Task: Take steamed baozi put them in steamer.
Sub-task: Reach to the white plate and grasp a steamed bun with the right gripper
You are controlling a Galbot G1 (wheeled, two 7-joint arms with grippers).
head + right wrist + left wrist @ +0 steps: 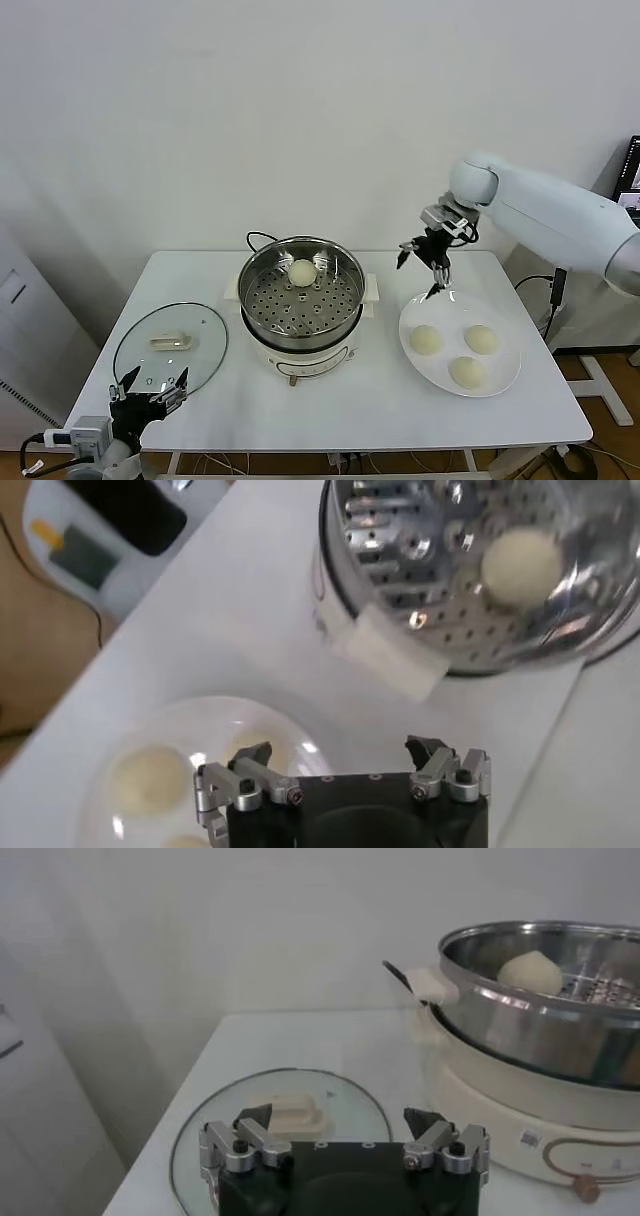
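Note:
One steamed baozi [302, 271] lies at the back of the shiny steamer [262, 292] on its white cooker base, seen also as a baozi [520, 566] in the steamer [400, 570] and as a baozi [531, 973] behind the steamer [540, 1013] rim. Three more baozi [427, 339] [482, 339] [468, 372] rest on the white plate [503, 385]. My right gripper [422, 268] hangs open and empty in the air between the steamer and the plate, above the plate's far edge. My left gripper [150, 391] is open and empty, low at the table's front left by the lid.
A round glass lid [140, 345] with a white handle [291, 1114] lies flat left of the steamer. A black cord [258, 238] runs behind the cooker. A white cabinet stands past the table's left edge, and cables hang off the right side.

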